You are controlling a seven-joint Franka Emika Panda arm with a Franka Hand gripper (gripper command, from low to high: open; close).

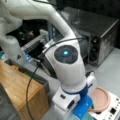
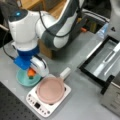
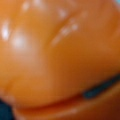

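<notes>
In a front view my gripper (image 2: pixel 31 71) hangs low over a teal bowl (image 2: pixel 23 80), under the arm's blue wrist mount (image 2: pixel 23 62). An orange item with a green bit (image 2: pixel 31 73) is held right at the fingertips, above the bowl. Glossy orange surface (image 3: pixel 60 55) fills the wrist view, so the item is very close to the camera. The fingers themselves are hidden by the wrist and the item. Only the wrist's blue and white end (image 1: pixel 81 107) shows in a front view, at the bottom edge.
A pink pan (image 2: pixel 50 90) with a pale handle (image 2: pixel 65 73) rests on a white cooker (image 2: pixel 37 106) beside the bowl; pan (image 1: pixel 101 98) and cooker (image 1: pixel 113 111) show in both front views. A metal oven (image 1: pixel 100 32) stands behind, its door (image 2: pixel 105 60) down. A wooden box (image 1: pixel 20 85) sits at a front view's left.
</notes>
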